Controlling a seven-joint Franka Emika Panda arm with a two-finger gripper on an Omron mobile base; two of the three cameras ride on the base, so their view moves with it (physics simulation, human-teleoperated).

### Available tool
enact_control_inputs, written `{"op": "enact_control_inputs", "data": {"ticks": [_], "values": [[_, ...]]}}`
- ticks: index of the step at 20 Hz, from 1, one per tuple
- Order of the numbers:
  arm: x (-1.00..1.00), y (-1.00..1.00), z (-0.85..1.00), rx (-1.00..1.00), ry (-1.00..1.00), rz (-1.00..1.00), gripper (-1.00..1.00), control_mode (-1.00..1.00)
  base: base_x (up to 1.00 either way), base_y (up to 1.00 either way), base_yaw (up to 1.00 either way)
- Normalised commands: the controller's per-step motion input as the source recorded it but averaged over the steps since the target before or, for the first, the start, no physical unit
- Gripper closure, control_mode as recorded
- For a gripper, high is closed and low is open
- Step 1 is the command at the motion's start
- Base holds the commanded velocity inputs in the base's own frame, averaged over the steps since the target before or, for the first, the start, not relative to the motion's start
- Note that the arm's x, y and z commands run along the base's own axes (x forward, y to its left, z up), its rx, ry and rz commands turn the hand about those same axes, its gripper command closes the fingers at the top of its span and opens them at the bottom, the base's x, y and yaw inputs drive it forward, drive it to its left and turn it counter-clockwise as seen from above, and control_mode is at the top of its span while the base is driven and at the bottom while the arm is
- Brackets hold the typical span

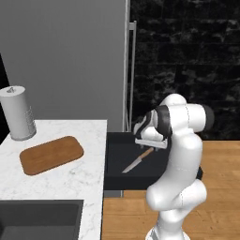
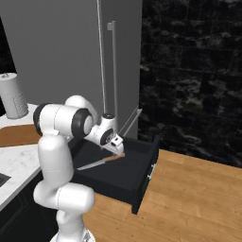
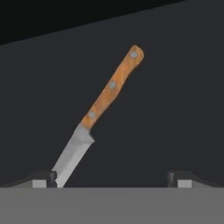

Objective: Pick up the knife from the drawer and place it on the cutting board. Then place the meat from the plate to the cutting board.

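Hand view: tool [image 3: 113, 177], jaws apart, hangs over knife [image 3: 98, 120] in drawer [image 1: 117, 161]; next, lower and centre on its handle.

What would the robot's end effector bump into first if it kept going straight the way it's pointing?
Probably the drawer's dark floor, close beside the knife. The open end effector points down into it; the blade shows by one finger, so depth is uncertain.

The slim knife with silver blade and light wooden handle [image 1: 139, 160] lies flat in the open dark grey-black drawer [image 1: 114, 161], blade pointing toward the white marble worktop [image 1: 79, 176]. The claw [image 1: 151, 143] hangs above the handle end. The brown rounded wooden cutting board [image 1: 51, 154] lies on the worktop, near a grey cylindrical canister [image 1: 17, 113].
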Motion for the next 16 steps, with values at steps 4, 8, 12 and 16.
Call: {"op": "enact_control_inputs", "data": {"ticks": [4,8,12,16], "values": [[0.39,0.01,-0.38,-0.1,-0.08,-0.01,-1.0,-1.0,0.0,0.0,0.0],[0.46,0.0,-0.42,-0.1,-0.01,-0.03,-1.0,-1.0,0.0,0.0,0.0],[0.37,0.01,-0.32,-0.04,0.0,-0.04,-1.0,-1.0,0.0,0.0,0.0],[0.47,0.1,-0.11,0.0,0.0,-0.05,-1.0,-1.0,0.0,0.0,0.0]]}}
